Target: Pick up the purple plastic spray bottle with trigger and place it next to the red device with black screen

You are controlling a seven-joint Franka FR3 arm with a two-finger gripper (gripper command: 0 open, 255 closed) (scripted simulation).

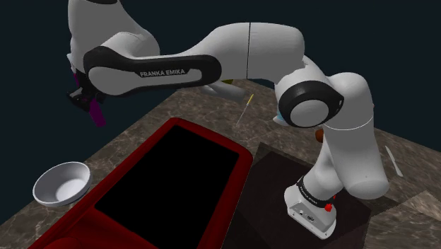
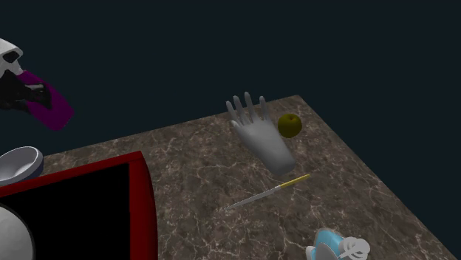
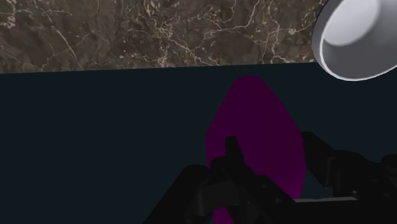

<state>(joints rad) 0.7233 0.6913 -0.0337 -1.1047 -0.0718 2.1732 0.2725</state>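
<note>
Clamping the purple spray bottle [image 1: 97, 112] in closed jaws, the arm [image 1: 177, 67] holds it airborne, above and to one side of the red device [image 2: 145, 203], so pickup looks done and only placing beside that device remains.

a dark brown marbled counter [image 2: 192, 159] carries a big red device with a black screen [image 1: 169, 184], a white bowl [image 1: 62, 184] (right at the counter's edge), a pale hand-shaped glove [image 2: 260, 137], an olive ball [image 2: 289, 125] just beside it, a thin yellow-tipped stick [image 2: 267, 192] and a blue-white object [image 2: 336, 247].
</note>
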